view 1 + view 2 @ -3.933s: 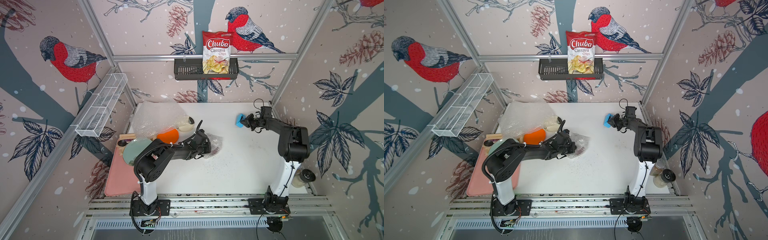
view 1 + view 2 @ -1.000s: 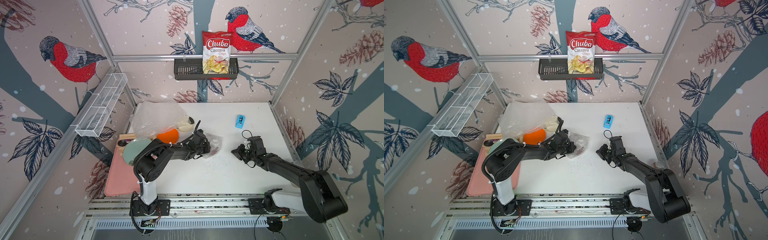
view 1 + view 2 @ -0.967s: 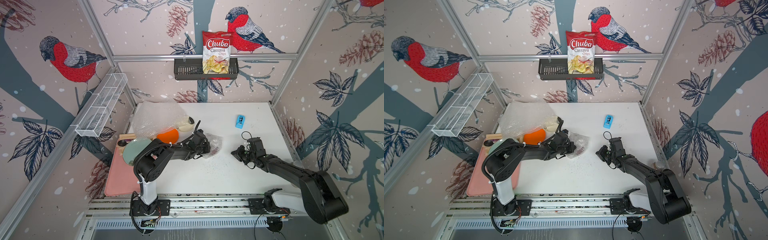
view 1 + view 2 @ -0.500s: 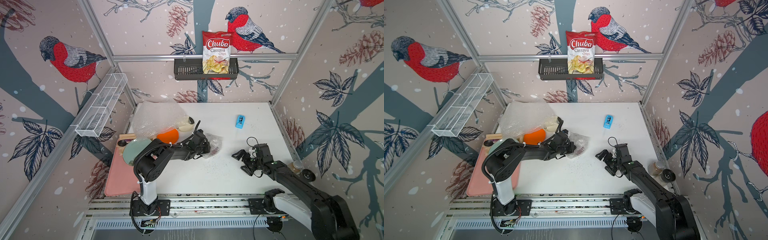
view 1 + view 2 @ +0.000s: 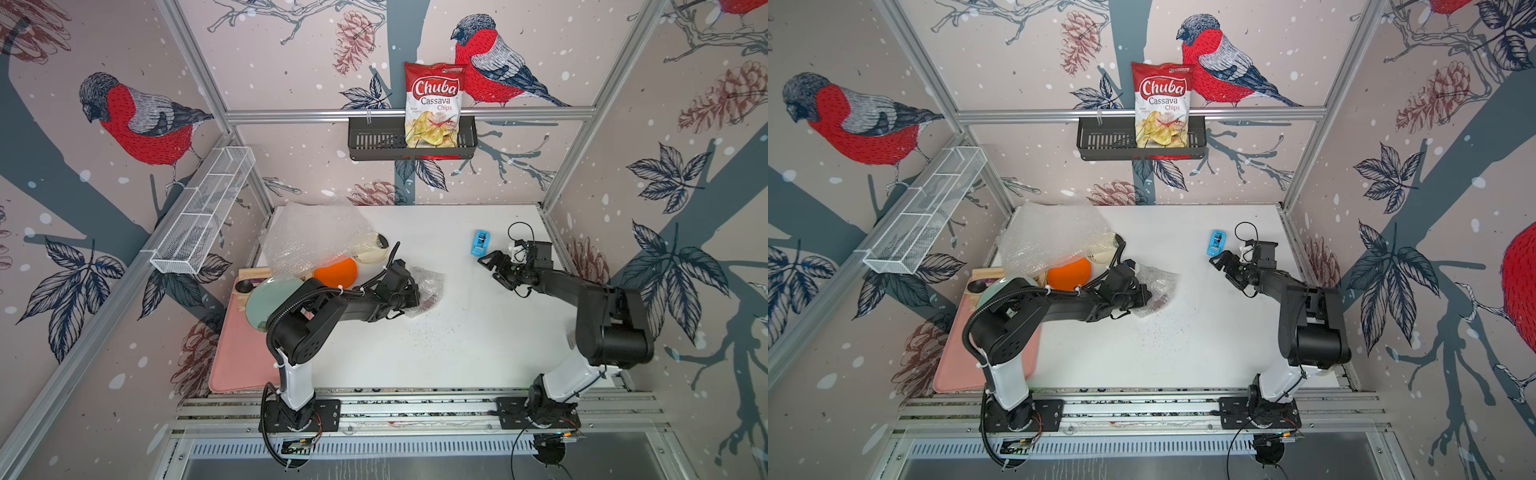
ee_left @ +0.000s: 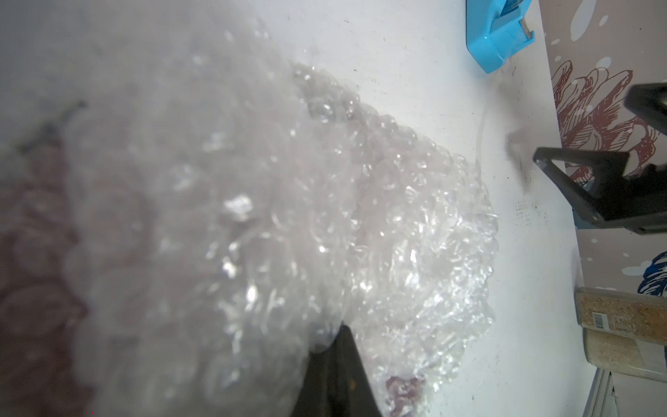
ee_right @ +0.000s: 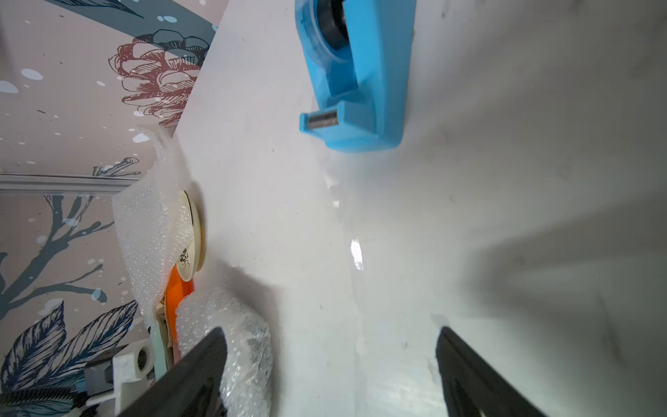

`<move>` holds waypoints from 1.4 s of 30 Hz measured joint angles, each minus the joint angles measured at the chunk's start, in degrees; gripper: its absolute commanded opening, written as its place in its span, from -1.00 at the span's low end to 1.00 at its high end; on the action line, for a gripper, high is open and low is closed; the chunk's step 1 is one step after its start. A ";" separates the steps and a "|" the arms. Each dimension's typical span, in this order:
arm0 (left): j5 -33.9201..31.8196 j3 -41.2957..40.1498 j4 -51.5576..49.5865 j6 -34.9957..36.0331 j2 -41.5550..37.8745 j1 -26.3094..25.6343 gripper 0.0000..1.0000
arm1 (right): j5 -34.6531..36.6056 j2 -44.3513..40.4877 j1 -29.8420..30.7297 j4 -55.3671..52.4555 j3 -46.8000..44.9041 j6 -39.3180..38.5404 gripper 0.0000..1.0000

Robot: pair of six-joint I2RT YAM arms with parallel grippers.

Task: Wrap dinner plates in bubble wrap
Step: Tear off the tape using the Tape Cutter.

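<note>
The left gripper (image 5: 417,294) was clamped shut on the bubble wrap (image 5: 429,281) at mid-table (image 5: 457,340). The right gripper (image 5: 494,270) stood wide open, empty, beside the tape dispenser (image 5: 481,242) near the right edge.

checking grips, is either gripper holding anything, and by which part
Left gripper pinches the bubble wrap bundle at its arm-side edge; right gripper is open, empty.

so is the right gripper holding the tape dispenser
No, the right gripper stands wide open and the tape dispenser lies apart from it.
</note>
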 measured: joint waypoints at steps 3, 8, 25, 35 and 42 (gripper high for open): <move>0.00 0.28 -0.13 -0.02 0.20 0.00 -1.00 | -2.08 6.36 0.46 2.64 4.17 -1.64 0.73; 0.02 0.87 -0.57 -0.02 0.76 0.02 -1.00 | -5.40 12.98 1.66 4.98 9.60 -4.09 0.57; 0.04 1.31 -1.03 0.00 1.16 0.13 -1.00 | -10.58 19.87 0.72 13.66 12.96 -2.38 -0.41; 0.09 1.07 -0.61 0.02 1.09 0.15 -1.00 | -9.20 20.65 0.13 14.93 12.70 0.70 -1.00; 0.07 0.68 -0.04 0.00 0.70 0.15 -1.00 | -8.48 22.56 0.31 10.25 14.43 6.51 -1.00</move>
